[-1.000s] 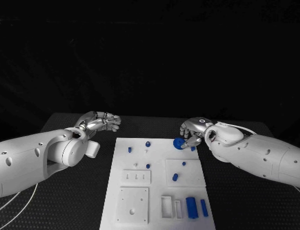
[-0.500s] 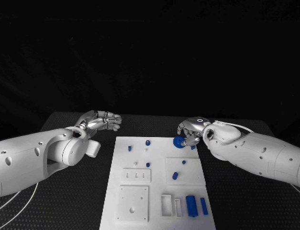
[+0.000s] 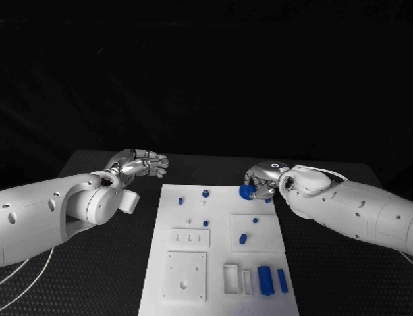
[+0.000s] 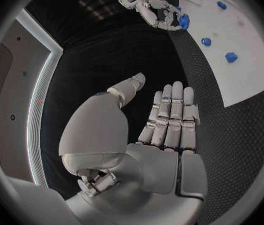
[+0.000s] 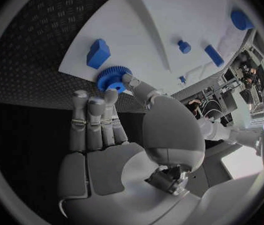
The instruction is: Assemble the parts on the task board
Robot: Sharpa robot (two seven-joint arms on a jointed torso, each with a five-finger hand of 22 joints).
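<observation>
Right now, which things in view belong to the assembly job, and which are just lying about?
Job:
- board
- blue gear, pinched in the right hand
- small blue pegs standing on the board
- blue blocks at the board's near end
- left hand, holding nothing

Lying about:
- black table
- white cable beside the left arm

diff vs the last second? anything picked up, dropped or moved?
Little. The right hand keeps its pinch on the blue gear at the far right corner of the task board, with at most a slight drift. Nothing was taken or released. The left hand stays open and empty over the table left of the board. The whole board shifts together in the head view, so that looks like camera movement.
</observation>
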